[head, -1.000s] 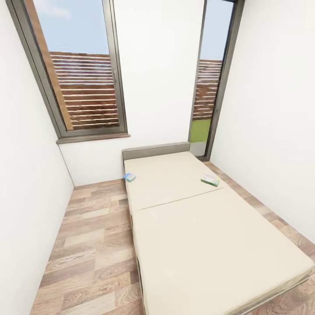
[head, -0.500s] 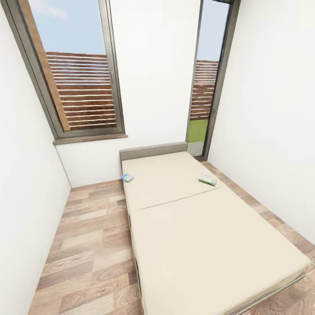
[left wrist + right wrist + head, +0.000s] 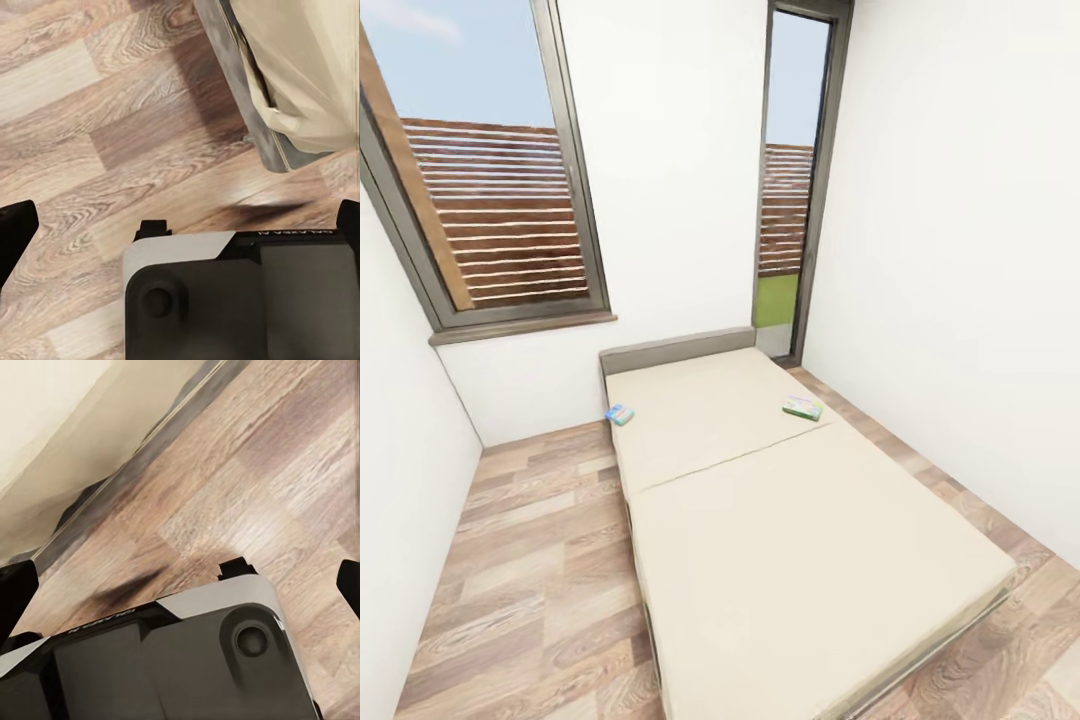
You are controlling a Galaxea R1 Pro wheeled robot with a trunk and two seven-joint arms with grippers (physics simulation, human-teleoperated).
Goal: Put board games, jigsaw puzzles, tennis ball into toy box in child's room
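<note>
Two board games, blue [image 3: 619,414] and green-white [image 3: 802,407], lie on bed [image 3: 800,540] far end, well apart; robot en route. Both grippers [image 3: 180,225] [image 3: 180,577] spread, empty. Next: approach nearer, reach one game.

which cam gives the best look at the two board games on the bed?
Head view. Both lie flat on the far mattress of the bed: the blue board game at its left edge, the green-white board game near its right edge. The wrist views catch a bed corner and plank floor.

Bright, even daylight from windows [image 3: 500,200]; soft, stretched edges.
</note>
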